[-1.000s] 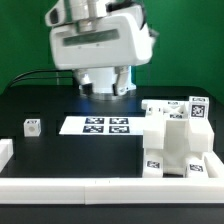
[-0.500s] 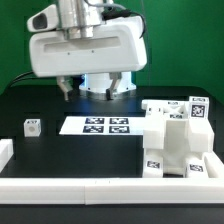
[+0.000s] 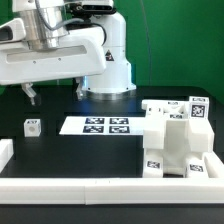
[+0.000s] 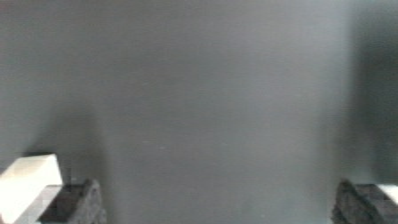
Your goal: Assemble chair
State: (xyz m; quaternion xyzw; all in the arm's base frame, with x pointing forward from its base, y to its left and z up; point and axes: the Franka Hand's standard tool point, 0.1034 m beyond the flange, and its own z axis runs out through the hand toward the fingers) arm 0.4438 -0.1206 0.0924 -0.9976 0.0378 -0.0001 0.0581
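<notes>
Arm sits in the upper left of the exterior frame, gripper (image 3: 52,92) hanging above bare black table (image 3: 70,150). Both fingers (image 3: 30,95) show as dark stubs with a wide gap between them and nothing in it: jaws spread, carrying no part.

Chair parts (image 3: 178,140) are stacked in a white cluster at lower right of the exterior frame, pushed against the white rail (image 3: 100,187) along the front edge; probably parked there so the rail corner can brace them during joining. A small white cube (image 3: 33,127) with a tag stands alone at left, well apart from the cluster. It lies below the gripper in the frame, so it looks like the likely pick target. The marker board (image 3: 97,126) lies flat at centre, between cube and cluster.

Wrist view gives only blurred grey surface, two dark fingertips (image 4: 71,200) at the lower corners, and a white sliver (image 4: 25,170) at lower left, identity unclear. It confirms an empty gap; the exterior view alone locates the parts.
</notes>
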